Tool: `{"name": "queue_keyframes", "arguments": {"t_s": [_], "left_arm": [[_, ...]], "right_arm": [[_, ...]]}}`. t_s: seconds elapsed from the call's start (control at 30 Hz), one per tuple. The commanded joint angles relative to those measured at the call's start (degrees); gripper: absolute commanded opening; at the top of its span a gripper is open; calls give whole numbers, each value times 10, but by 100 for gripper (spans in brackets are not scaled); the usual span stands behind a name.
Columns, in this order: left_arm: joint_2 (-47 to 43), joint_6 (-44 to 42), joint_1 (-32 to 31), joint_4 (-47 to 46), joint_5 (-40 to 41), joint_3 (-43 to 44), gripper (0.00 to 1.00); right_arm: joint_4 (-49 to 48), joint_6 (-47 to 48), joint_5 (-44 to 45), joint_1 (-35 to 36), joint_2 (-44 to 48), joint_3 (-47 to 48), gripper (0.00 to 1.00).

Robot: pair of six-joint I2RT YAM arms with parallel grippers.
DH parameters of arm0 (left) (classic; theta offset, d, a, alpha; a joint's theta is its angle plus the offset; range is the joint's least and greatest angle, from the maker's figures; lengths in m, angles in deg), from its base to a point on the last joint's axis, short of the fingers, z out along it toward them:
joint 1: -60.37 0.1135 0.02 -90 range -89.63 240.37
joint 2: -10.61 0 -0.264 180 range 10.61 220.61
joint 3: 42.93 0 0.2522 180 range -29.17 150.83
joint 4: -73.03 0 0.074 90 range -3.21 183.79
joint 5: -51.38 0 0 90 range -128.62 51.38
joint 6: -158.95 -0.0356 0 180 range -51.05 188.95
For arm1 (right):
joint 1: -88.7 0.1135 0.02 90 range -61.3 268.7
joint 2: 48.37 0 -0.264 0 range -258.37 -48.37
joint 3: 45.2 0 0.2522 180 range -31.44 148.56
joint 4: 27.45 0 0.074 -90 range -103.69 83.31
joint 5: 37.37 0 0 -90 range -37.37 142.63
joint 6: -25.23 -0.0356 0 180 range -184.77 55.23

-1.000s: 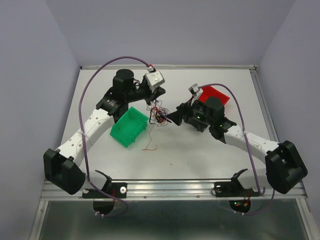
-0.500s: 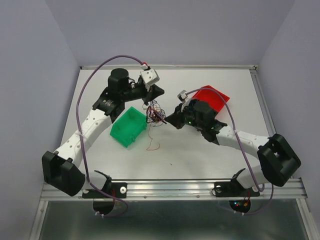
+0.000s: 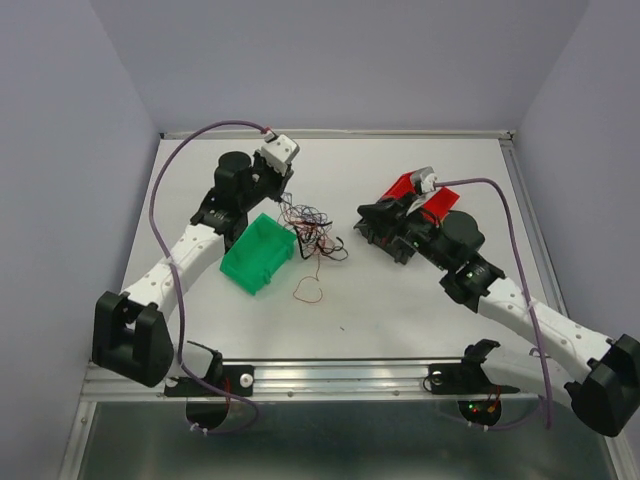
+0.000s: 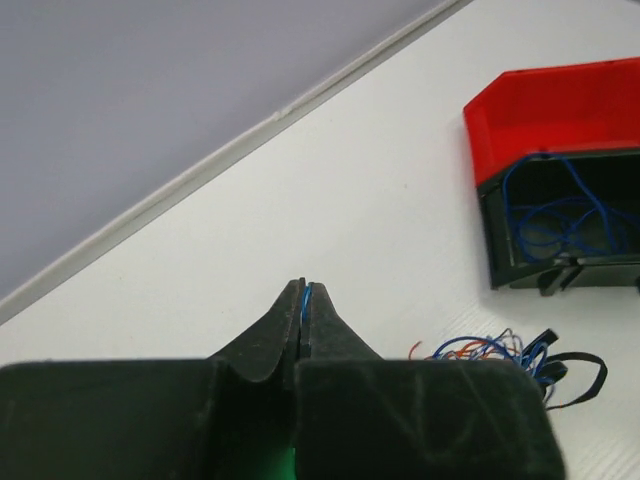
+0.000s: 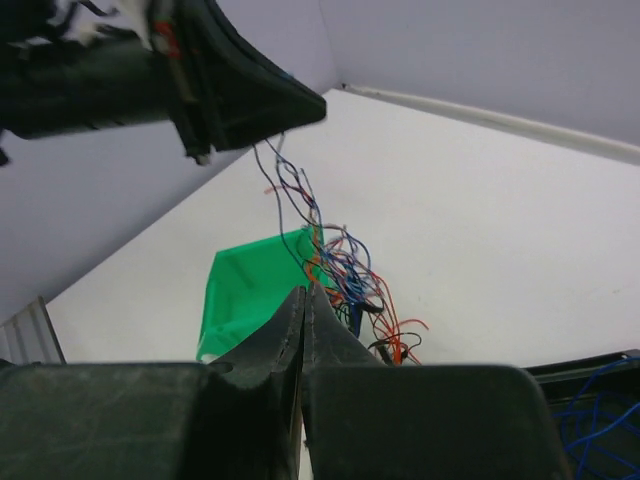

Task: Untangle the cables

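Two grippers, one tangle and two bins are what I am logging here.

- **Left gripper** (image 4: 303, 292): it is hanging raised over the table (image 3: 400, 300). Its jaws are pressing together and pinching a blue strand of the cables (image 3: 310, 228).
- **Cables**: black, red and blue, they are hanging from that tip in a curly bunch. They are trailing onto the table just beside the green bin (image 3: 258, 252), between the two grippers.
- **Red loop** (image 3: 308, 291): it is lying on the table on the near side of the bunch.
- **Right gripper** (image 5: 305, 293): its jaws are pressing together, near the bunch. I am not making out whether any strand is caught between them.
- **Red bin** (image 4: 550, 110): it is sitting behind the right gripper, with blue wire showing in its dark opening.
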Motion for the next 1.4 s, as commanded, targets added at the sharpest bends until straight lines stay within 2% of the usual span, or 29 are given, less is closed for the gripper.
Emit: {"name": "queue_keyframes", "arguments": {"t_s": [0.0,0.03,0.07,0.1,0.17,0.2,0.23,0.27,0.33,0.37,0.4,0.43,0.47,0.53,0.7,0.73,0.87,1.2,1.3,1.37], "left_arm": [[45,-29,8,-28,-8,20,45],[50,-33,13,-25,-37,17,60],[49,-38,15,-23,-108,12,67],[45,-42,16,-27,-130,5,71],[32,-39,17,-35,-161,-9,62],[27,-34,18,-39,-161,-13,54],[16,-29,20,-43,-170,-16,42],[8,-25,22,-46,-179,-18,38],[-10,-16,23,-48,-210,-20,35],[-15,-14,23,-45,-220,-20,37],[-18,-12,22,-39,-225,-19,47],[-18,-12,23,-18,-215,-11,66],[-12,-17,22,-2,-206,-4,74],[10,-37,22,41,-189,19,79],[115,-98,4,122,-106,73,84],[149,-114,-12,152,-76,99,85],[205,-136,-45,176,3,125,85],[289,-172,-100,176,110,139,88],[315,-167,-102,180,155,153,85],[320,-168,-102,171,188,147,70]], "right_arm": [[-16,-4,14,1,50,-26,1],[-15,-4,16,1,54,-26,1],[-10,-4,20,1,59,-26,1],[-9,-4,23,1,57,-24,1],[3,-5,22,1,46,-16,0],[10,0,19,1,35,-10,10],[25,8,13,1,6,2,22],[22,14,7,1,-8,3,37],[-3,19,1,1,-42,-4,67],[-27,20,-1,1,-57,-6,72],[-30,21,0,1,-91,-2,82],[-30,21,3,1,-105,5,83],[-30,20,2,1,-116,11,83],[-29,18,4,1,-122,16,84],[-34,18,19,1,-84,0,86],[-35,19,26,1,-67,-6,87],[-34,20,35,1,-35,-18,88],[-34,13,55,1,3,-31,90],[-35,13,55,1,13,-34,90],[-34,13,56,1,19,-35,90]]}}
